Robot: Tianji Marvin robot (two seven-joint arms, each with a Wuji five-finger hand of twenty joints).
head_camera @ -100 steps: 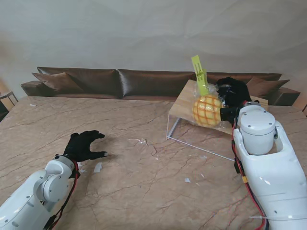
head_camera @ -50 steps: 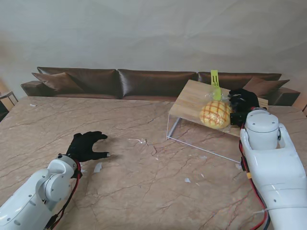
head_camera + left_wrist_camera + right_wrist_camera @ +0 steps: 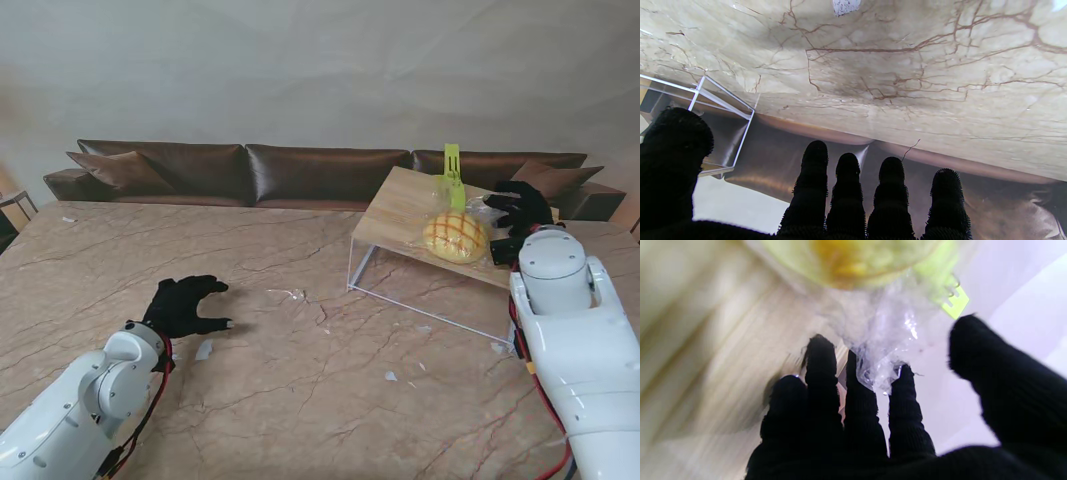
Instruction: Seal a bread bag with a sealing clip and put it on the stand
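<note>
Marble, veined in brown, makes up the table (image 3: 300,340), and on its right side stands one stand (image 3: 400,215) with a pale wooden top on thin white legs. One bread bag (image 3: 457,235) lies on that wooden top, a single round yellow bun with a crosshatched crust inside clear plastic, and one yellow-green clip (image 3: 452,165) stands upright at the bag's far end, pinched on the plastic. The right hand (image 3: 520,208) hovers just beside the bag on its right, fingers spread and holding nothing; in the right wrist view the crumpled tail of the plastic (image 3: 880,350) lies against two of the fingertips (image 3: 853,366) (whether it is merely touching them or caught between them, I cannot tell, since that view is blurred). The left hand (image 3: 185,305) rests low over the marble on the left side, nearer to me and well apart from the stand, its four fingers (image 3: 846,186) straight and parted, the thumb out to the side, holding nothing. A few small pale scraps (image 3: 204,349) lie scattered on the marble between the two arms.
</note>
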